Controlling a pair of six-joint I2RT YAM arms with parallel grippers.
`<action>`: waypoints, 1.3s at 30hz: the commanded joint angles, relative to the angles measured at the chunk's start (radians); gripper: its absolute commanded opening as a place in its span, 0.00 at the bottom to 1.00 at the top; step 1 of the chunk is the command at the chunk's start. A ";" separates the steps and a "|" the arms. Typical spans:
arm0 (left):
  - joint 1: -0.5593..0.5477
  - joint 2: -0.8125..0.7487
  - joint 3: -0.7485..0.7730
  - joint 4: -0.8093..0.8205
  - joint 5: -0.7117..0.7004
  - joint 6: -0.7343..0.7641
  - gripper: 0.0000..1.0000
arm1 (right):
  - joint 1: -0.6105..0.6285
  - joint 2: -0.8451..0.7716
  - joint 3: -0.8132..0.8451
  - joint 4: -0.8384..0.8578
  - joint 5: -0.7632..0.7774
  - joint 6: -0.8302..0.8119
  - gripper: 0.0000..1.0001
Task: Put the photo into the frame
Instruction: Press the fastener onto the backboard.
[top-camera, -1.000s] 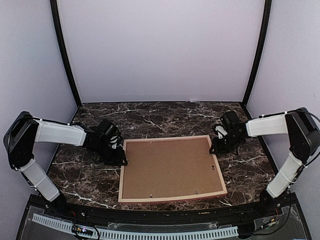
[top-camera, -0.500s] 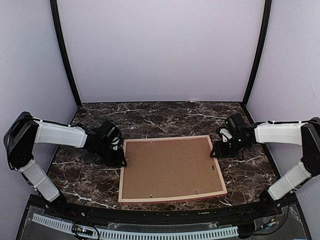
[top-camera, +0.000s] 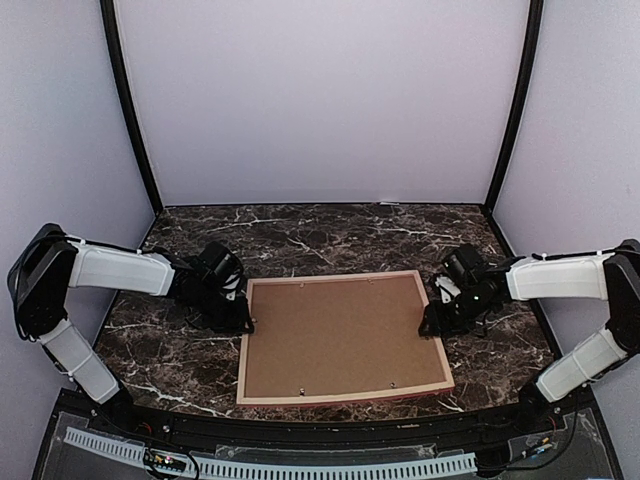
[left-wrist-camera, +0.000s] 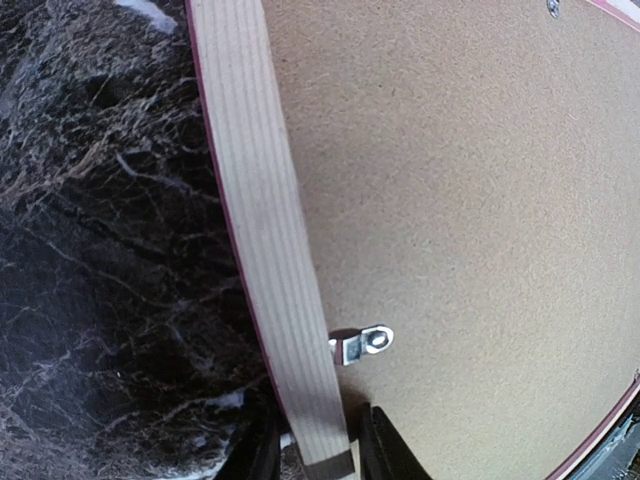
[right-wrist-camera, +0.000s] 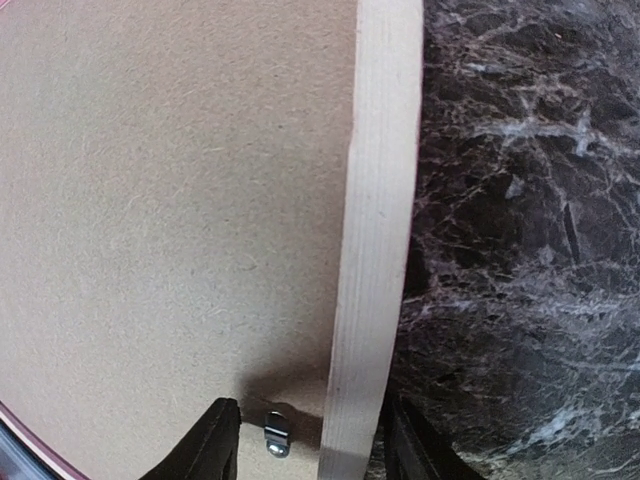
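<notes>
The frame (top-camera: 243, 352) lies face down on the marble table, pale wood back up, with a thin pink edge showing. A brown hardboard backing (top-camera: 340, 335) fills it. The photo is not in view. My left gripper (top-camera: 240, 318) is closed around the frame's left rail (left-wrist-camera: 270, 250), one finger on each side, beside a metal clip (left-wrist-camera: 362, 344). My right gripper (top-camera: 432, 322) is open and straddles the right rail (right-wrist-camera: 375, 230). Its inner finger is over the backing, with a small metal clip (right-wrist-camera: 275, 435) between the jaws.
The dark marble table (top-camera: 330, 235) is walled by pale panels at the back and sides. Small metal clips (top-camera: 392, 383) sit along the frame's near rail. The table's near edge runs just below the frame.
My right gripper has slid toward me along the frame's right rail, from near its far corner to about mid-rail. The left gripper and the frame have stayed put.
</notes>
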 joint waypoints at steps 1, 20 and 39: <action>-0.005 0.026 -0.012 -0.010 -0.026 -0.001 0.29 | 0.011 0.008 -0.005 0.004 0.024 0.011 0.47; -0.006 0.019 -0.009 -0.027 -0.035 0.007 0.29 | 0.012 0.029 -0.021 0.000 0.021 0.007 0.26; -0.007 -0.023 -0.020 -0.006 -0.074 -0.025 0.47 | 0.004 -0.038 0.009 -0.046 0.031 0.027 0.52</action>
